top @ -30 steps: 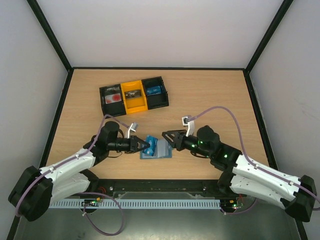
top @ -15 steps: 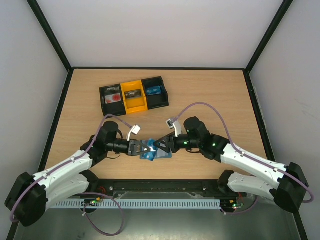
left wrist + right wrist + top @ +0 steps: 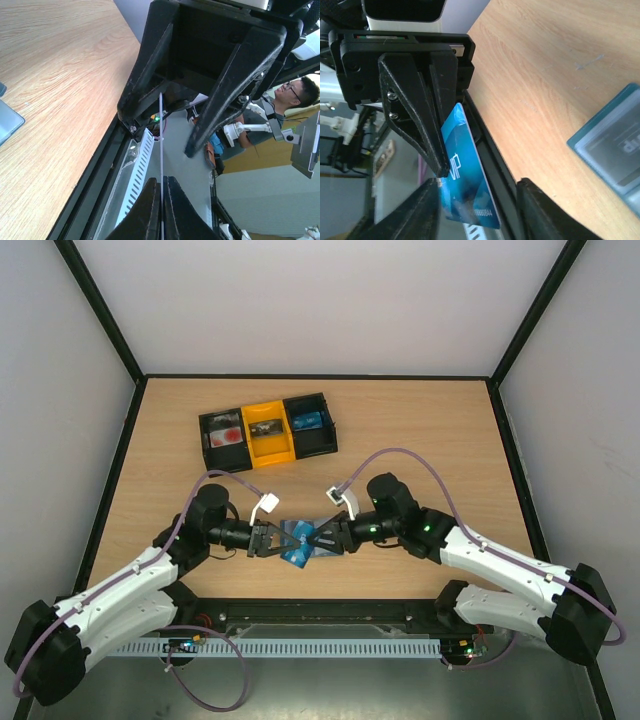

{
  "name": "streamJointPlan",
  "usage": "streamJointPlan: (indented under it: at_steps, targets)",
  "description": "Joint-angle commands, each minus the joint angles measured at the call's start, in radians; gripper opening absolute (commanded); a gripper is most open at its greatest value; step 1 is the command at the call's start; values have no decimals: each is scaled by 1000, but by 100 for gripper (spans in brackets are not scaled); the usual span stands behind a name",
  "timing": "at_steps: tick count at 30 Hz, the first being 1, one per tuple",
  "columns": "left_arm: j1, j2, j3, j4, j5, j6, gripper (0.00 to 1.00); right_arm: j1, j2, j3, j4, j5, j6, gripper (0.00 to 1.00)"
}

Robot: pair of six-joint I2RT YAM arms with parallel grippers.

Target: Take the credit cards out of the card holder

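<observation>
Credit card (image 3: pixel 469 192), bright blue plastic with white print: pinched on edge in the closed left tool (image 3: pixel 161 186), clear of the desk. Right tool (image 3: pixel 479 205) stands open, its fingers either side of the card without gripping it. Slate grey-blue card holder (image 3: pixel 612 145) lies flat on the wooden desk (image 3: pixel 420 430), just beside. Black-and-yellow three-compartment tray (image 3: pixel 265 427) sits well apart, further back.

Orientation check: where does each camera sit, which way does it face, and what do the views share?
Top external: fixed overhead and behind, looking down at the table; left arm and right arm show.
Left wrist: looks along its own jaws, shut on the edge-on blue card, toward the right arm's open jaws.
Right wrist: looks along its own open jaws at the card's face; card holder lies beside.
Shared: both wrist views show the card.
</observation>
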Motion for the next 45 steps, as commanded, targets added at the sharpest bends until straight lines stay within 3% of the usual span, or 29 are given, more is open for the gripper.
streamJointPlan:
  at_steps: [1,11,15,17,19,21,28,34,45]
  targets:
    - [-4,-8,12,34,45,21,3,-5,-3,-4,25,-73,-25,34]
    - [-4,-19,43,-56,14,78,3,-6,-41,-66,148,-122,47,3]
    - [-1,-15,106,-181,-76,125,5,-7,-46,-98,214,-106,98,2]
    - [7,-17,142,-236,-138,139,23,-5,-44,-115,252,-97,127,2]
    - [17,-29,155,-237,-175,109,47,-5,-42,-131,298,-88,166,2]
    - [30,-57,158,-216,-218,69,57,-6,-40,-146,346,-85,200,2]
    - [66,-151,96,-75,-396,-108,64,-6,-40,-177,483,36,316,2]
    - [68,-214,22,29,-458,-230,73,-6,-39,-186,600,152,419,2]
    - [67,-228,-79,219,-467,-398,70,-6,-15,-249,830,242,587,2]
